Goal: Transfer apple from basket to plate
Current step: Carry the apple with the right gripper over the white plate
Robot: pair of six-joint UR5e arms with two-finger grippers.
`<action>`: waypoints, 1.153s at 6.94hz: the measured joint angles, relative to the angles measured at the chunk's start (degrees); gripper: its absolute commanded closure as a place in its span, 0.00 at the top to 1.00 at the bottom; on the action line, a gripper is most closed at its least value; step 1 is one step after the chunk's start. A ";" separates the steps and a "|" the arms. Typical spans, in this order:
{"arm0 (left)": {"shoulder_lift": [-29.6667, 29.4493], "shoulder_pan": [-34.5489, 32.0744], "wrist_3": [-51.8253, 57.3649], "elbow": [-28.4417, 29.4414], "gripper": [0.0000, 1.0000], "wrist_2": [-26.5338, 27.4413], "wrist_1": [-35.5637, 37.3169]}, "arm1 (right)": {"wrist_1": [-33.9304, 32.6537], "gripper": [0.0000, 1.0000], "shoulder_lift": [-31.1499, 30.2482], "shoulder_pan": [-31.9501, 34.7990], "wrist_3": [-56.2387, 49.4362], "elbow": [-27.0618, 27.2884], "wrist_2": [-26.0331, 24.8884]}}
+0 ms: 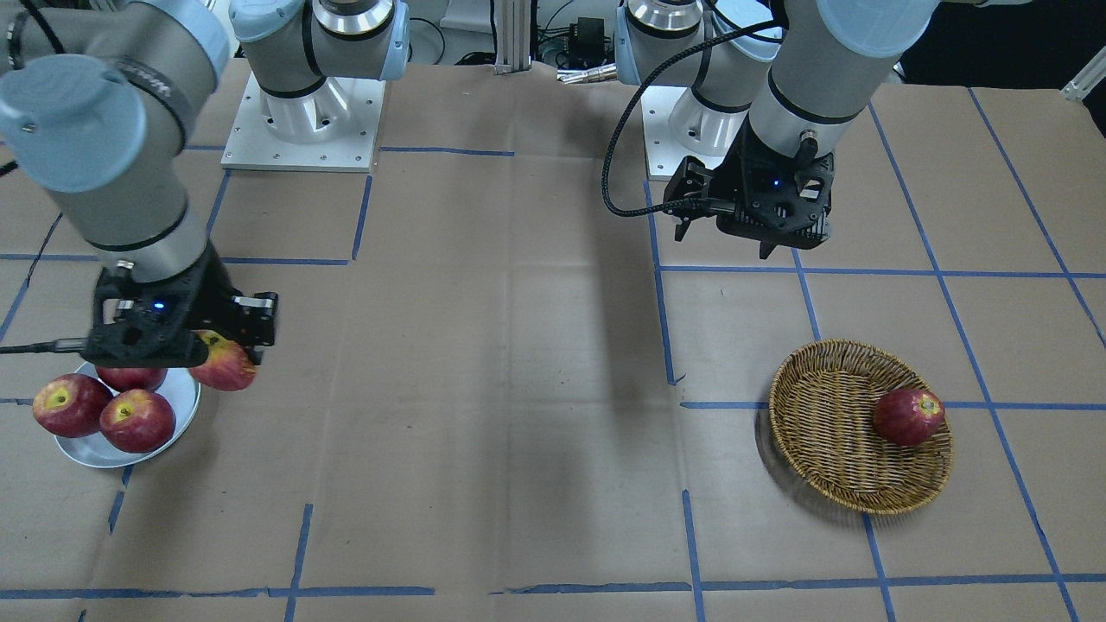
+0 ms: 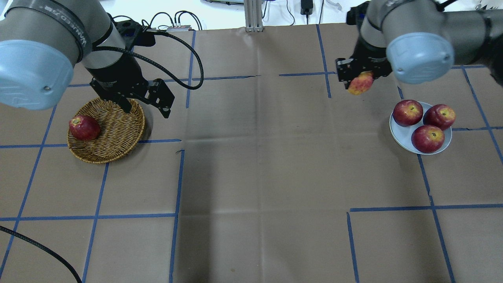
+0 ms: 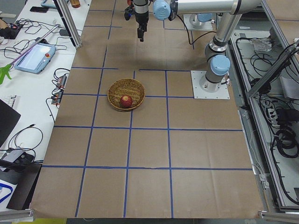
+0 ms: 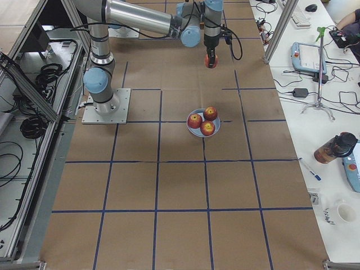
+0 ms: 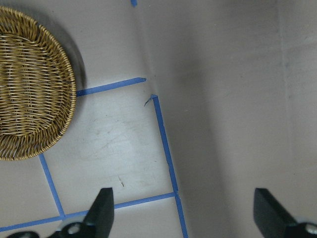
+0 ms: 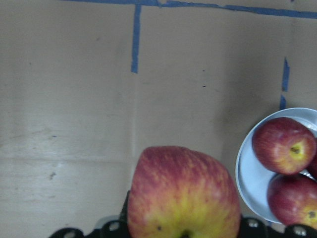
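- Gripping the apple (image 6: 183, 196), red streaked into a yellow-orange blush, the right tool (image 2: 359, 78) hangs at ten o'clock of the plate (image 2: 397, 131).
- Left tool (image 5: 182, 198): spread wide.

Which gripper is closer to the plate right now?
Right. The right gripper holds the apple just beside the plate; the left gripper hangs open by the basket, across the table.

On the table (image 2: 251, 165), the basket (image 2: 118, 131) sits at the left and the plate (image 2: 402, 138) well apart at the right. A lone apple (image 2: 84, 127) lies in the basket against its left rim. Three apples (image 2: 428, 138) crowd the plate. The apple (image 2: 360, 83), held in the right gripper (image 2: 361, 74), hangs above the table left of the plate. The left gripper (image 2: 146, 109) hangs just right of the basket.
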 measured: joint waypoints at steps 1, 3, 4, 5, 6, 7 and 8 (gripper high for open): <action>0.04 -0.02 -0.02 -0.15 0.99 0.00 0.04 | -0.26 0.48 -0.97 -5.08 -6.53 1.47 -0.05; 0.07 -0.03 -0.03 -0.40 0.99 -0.06 0.06 | -1.86 0.48 -0.94 -13.77 -16.65 4.19 0.86; 0.07 -0.03 -0.05 -0.52 0.99 -0.07 0.06 | -5.10 0.48 -0.26 -16.65 -20.03 6.24 1.73; 0.08 -0.06 -0.09 -0.65 0.99 -0.08 0.07 | -9.55 0.48 0.92 -18.17 -22.23 8.57 2.27; 0.10 -0.09 -0.11 -0.73 0.99 -0.09 0.07 | -13.34 0.48 2.13 -18.86 -23.66 10.31 2.60; 0.09 -0.10 -0.18 -0.75 0.99 -0.09 0.07 | -15.55 0.48 3.17 -19.84 -24.78 11.25 3.21; 0.05 -0.10 -0.30 -0.78 0.99 -0.09 0.07 | -16.46 0.48 4.05 -21.26 -25.49 11.62 4.21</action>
